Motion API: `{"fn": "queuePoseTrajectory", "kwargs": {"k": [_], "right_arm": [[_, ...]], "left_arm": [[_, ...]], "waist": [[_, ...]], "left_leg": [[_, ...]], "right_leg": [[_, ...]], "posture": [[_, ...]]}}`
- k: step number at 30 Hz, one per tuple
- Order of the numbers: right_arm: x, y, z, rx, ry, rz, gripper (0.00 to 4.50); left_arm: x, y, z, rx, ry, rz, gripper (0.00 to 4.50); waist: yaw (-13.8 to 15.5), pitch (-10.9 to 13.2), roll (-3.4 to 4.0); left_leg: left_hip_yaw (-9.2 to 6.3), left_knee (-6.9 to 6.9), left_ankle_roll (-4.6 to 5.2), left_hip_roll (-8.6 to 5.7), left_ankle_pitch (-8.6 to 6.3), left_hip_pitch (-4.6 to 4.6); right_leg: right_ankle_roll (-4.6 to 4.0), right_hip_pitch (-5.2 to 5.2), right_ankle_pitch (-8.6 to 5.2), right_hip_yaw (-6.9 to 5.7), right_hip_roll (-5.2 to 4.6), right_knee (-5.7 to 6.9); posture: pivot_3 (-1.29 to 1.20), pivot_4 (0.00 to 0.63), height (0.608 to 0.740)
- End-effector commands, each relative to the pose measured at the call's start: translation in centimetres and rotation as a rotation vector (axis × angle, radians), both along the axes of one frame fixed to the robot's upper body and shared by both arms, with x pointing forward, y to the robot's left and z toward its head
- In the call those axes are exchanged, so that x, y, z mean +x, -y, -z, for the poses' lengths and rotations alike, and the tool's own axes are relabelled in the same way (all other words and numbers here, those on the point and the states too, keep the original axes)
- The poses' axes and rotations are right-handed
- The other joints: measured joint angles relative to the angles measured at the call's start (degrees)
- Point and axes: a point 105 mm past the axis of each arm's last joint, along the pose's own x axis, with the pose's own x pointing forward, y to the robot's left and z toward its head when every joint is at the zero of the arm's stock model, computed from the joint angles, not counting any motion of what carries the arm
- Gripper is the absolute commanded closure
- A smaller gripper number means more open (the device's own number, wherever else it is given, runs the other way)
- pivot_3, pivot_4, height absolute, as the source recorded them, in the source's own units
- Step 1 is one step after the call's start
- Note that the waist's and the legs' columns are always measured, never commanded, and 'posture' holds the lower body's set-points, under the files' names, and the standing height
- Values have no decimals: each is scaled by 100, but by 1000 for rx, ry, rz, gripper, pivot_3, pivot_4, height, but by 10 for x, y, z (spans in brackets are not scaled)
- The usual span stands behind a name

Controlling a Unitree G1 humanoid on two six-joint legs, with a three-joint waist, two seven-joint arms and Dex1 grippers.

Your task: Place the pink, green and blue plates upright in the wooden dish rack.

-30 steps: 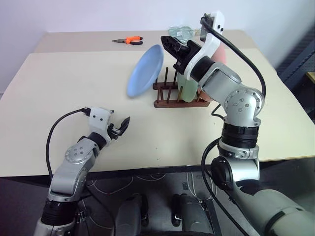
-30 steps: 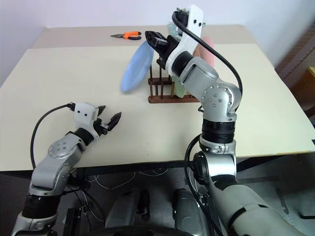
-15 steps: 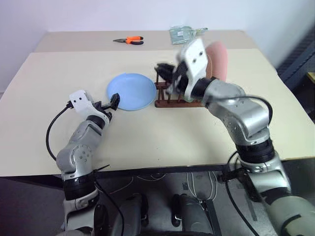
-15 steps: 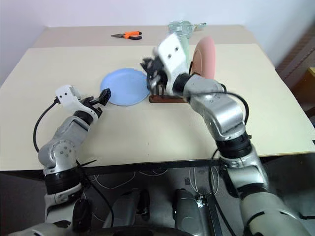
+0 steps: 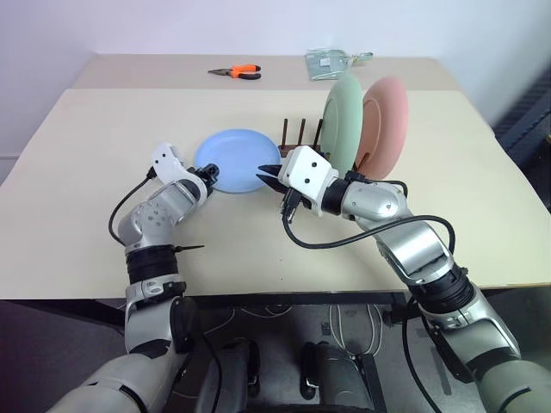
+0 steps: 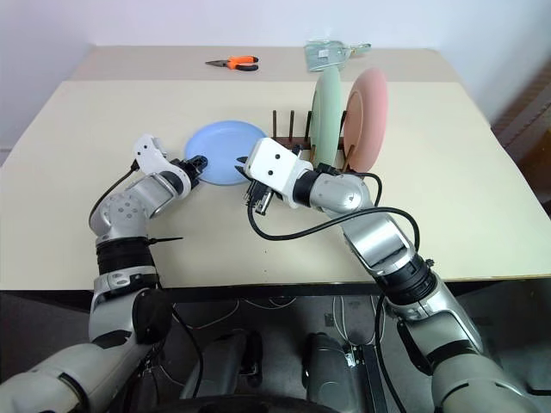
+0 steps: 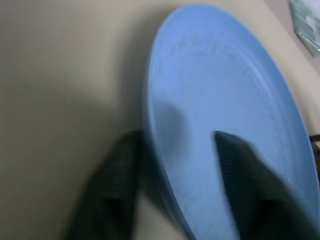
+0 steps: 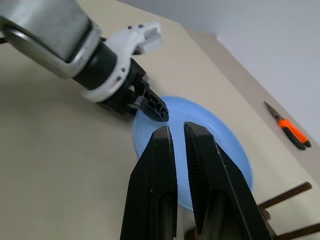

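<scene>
The blue plate [image 5: 234, 162] lies flat on the table [image 5: 103, 138], near its middle, just left of the rack [image 5: 297, 138]. The green plate [image 5: 343, 125] and pink plate [image 5: 384, 127] stand upright in the rack, side by side, pink to the right. The left gripper [image 7: 175, 165] straddles the blue plate's near-left rim, one finger over it and one under; whether it pinches the rim I cannot tell. The right gripper [image 8: 176, 137] hovers over the plate's right part, fingers nearly together and holding nothing. Pliers [image 5: 234, 72] lie near the far edge.
</scene>
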Motion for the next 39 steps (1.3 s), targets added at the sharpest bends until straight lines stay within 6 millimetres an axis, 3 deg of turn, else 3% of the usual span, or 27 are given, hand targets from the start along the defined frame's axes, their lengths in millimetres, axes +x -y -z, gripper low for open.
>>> {"fn": "queuePoseTrajectory", "kwargs": {"k": [1,4,7,10,15,21,25,28,32,33,34,36,39], "right_arm": [[-3,6,-18,29,81,23,4129],[-3,10,-17,21,88,38,4129],[-5,12,-15,-21,99,25,4129],[-9,10,-8,-132,161,-20,3262],[-5,0,0,-262,323,-61,911],[16,-21,-11,-327,551,-46,911],[30,-30,-18,-341,622,-29,911],[32,-32,-15,-350,625,-42,1775],[32,-30,-16,-342,625,-43,3714],[32,-29,-16,-340,625,-42,4279],[32,-29,-16,-339,624,-41,4500],[31,-26,-18,-335,633,-35,4500],[29,-25,-24,-321,663,-31,4500]], "left_arm": [[3,7,7,-9,-24,-1,4390],[3,-4,-6,-23,34,-58,4474],[-5,-21,-39,49,189,-119,4474],[-20,-19,-74,135,345,-86,4500],[-47,-18,-117,269,477,-95,4500],[-70,0,-143,316,529,-64,4500],[-80,12,-140,334,515,-28,4500],[-82,13,-140,334,513,-34,4500],[-82,9,-142,308,512,-45,4500],[-83,10,-145,277,527,-40,4153],[-83,11,-147,254,537,-37,3774],[-83,8,-153,166,561,-59,2986],[-84,-6,-167,56,611,-135,1369]], "waist": [[-1,0,0],[-17,0,-1],[-57,0,-1],[-67,3,-3],[-79,3,-3],[-104,4,-3],[-152,4,-3],[-154,3,-3],[-166,4,-3],[-166,4,-3],[-165,4,-3],[-147,4,-3],[-153,5,-4]], "left_leg": [[-1,0,0,-1,0,0],[-4,0,-1,-1,0,2],[-6,-1,-2,1,0,2],[-6,-1,-4,2,1,1],[-5,-1,-6,2,2,3],[-7,0,-8,2,3,5],[-15,-1,-11,2,6,4],[-17,-1,-12,2,7,6],[-17,-1,-14,4,7,6],[-17,-1,-15,4,8,6],[-17,-1,-15,4,8,6],[-19,-1,-15,4,8,6],[-20,0,-14,3,8,5]], "right_leg": [[0,1,0,-1,-1,-1],[1,3,0,-2,-1,-2],[1,2,0,-1,-1,-1],[0,0,-1,-1,-1,-1],[0,1,-1,1,-2,-1],[0,3,-1,2,1,0],[0,7,-2,4,2,-1],[0,11,-2,3,6,-2],[0,10,-2,4,9,-1],[0,10,-2,4,9,-1],[0,10,-2,4,9,-2],[0,11,-2,3,8,-2],[0,12,-2,3,4,-4]], "posture": [[0,150,740],[0,150,740],[0,150,740],[0,150,740],[0,150,740],[0,150,740],[0,150,740],[0,150,740],[0,150,740],[0,150,740],[0,150,740],[0,150,740],[0,150,740]]}}
